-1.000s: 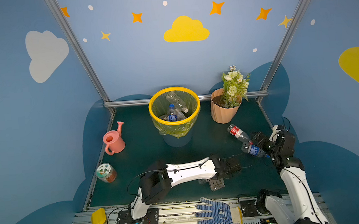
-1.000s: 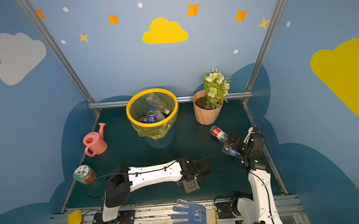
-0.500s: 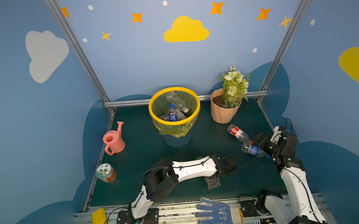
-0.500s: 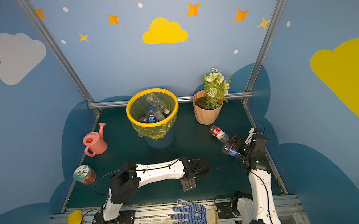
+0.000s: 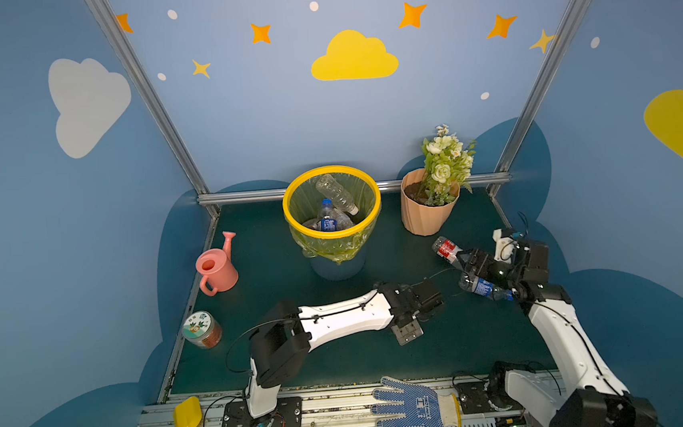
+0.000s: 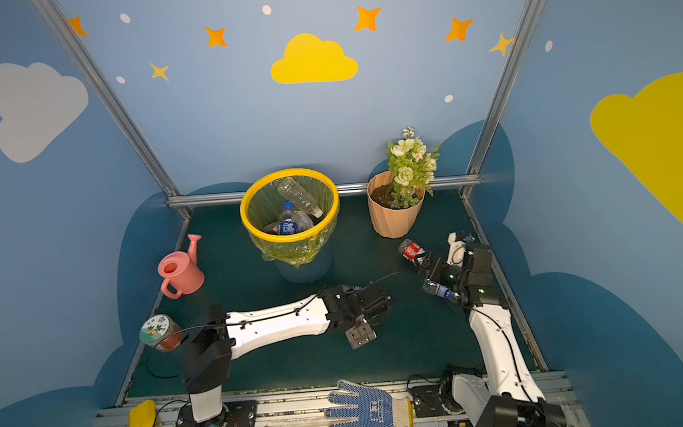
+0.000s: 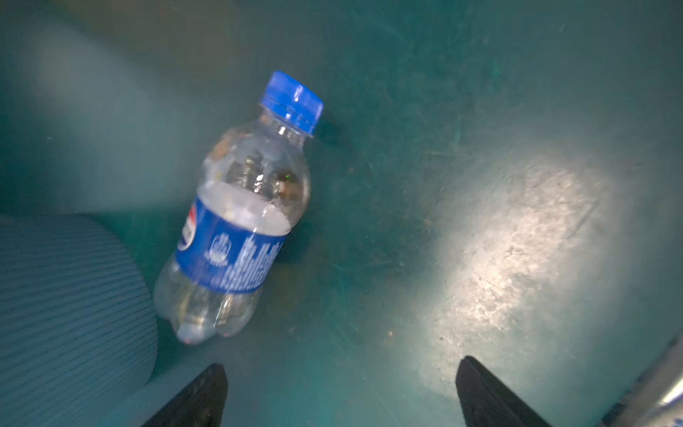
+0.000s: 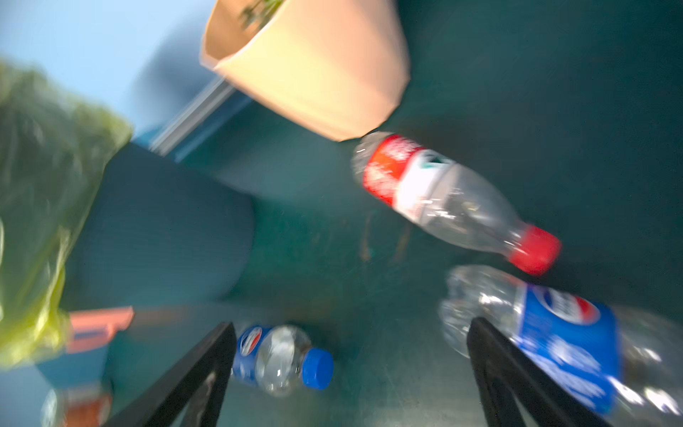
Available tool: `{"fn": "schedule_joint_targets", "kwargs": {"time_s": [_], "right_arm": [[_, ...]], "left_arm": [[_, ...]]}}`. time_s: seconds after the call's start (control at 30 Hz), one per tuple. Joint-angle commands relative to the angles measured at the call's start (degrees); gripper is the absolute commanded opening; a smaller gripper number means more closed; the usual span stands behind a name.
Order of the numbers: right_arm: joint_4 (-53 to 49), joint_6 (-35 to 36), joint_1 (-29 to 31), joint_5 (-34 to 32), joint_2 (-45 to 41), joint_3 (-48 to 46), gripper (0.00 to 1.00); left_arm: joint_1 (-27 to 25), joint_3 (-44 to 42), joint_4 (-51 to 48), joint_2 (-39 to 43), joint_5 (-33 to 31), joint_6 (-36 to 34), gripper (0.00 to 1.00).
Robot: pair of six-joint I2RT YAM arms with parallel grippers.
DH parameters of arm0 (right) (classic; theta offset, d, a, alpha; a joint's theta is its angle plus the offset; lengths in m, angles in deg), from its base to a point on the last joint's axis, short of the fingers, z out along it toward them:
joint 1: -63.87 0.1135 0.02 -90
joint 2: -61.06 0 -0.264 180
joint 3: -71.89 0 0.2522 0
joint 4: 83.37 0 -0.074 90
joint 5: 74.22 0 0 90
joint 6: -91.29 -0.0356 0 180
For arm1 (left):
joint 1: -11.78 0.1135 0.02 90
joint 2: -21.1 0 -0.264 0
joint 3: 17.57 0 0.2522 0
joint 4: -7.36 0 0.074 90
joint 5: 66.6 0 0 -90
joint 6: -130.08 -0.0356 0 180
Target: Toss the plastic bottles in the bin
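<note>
Plastic bottles (image 5: 336,194) sat inside the yellow-rimmed bin (image 5: 333,235), two on show, and three more lay flat on the green counter (image 5: 343,364). Left tool (image 7: 340,399) hung wide open and empty over a blue-capped Pepsi bottle (image 7: 236,229) beside the bin's base. Right tool (image 8: 351,373), spread just as wide and gripping nothing, pointed between a red-labelled bottle (image 8: 436,192) near the flowerpot (image 8: 318,66) and a second Pepsi bottle (image 8: 561,332) by one finger, contact unclear. Empty, thin-walled and round, they looked light, easily dented and ready to roll. A gentle pinch across the labelled middle seemed best.
</note>
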Motion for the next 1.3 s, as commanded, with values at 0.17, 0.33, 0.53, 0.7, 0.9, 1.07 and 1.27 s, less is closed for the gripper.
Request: {"fn": "schedule_joint_targets", "kwargs": {"time_s": [0.17, 0.33, 0.53, 0.7, 0.9, 1.07, 1.27], "right_arm": [[-6.0, 11.9, 10.9, -4.0, 11.0, 8.2, 0.95], [-4.9, 11.0, 11.2, -1.7, 14.0, 9.5, 0.95], [-10.0, 19.7, 19.2, -3.1, 20.5, 15.1, 0.95], [-13.3, 27.5, 26.5, -5.8, 27.2, 19.9, 0.94], [-20.9, 35.8, 33.5, -9.6, 36.0, 26.9, 0.92], [-21.7, 38.0, 37.2, -11.6, 40.3, 28.8, 0.91], [-24.8, 40.6, 39.9, -14.9, 45.4, 31.8, 0.90]], "left_arm": [[0.6, -12.2, 8.5, 14.1, -4.3, 5.8, 1.00], [0.9, -14.1, 9.6, 16.0, -10.6, 2.4, 1.00], [1.5, -18.6, 15.9, 22.0, -9.7, 6.2, 1.00], [2.6, -26.4, 21.4, 32.6, -8.9, 11.4, 1.00], [4.9, -34.9, 24.4, 44.8, -11.5, 18.4, 1.00], [7.1, -41.8, 27.9, 53.0, -12.3, 21.7, 1.00], [8.6, -44.1, 23.9, 60.0, -14.6, 23.9, 1.00]]}}
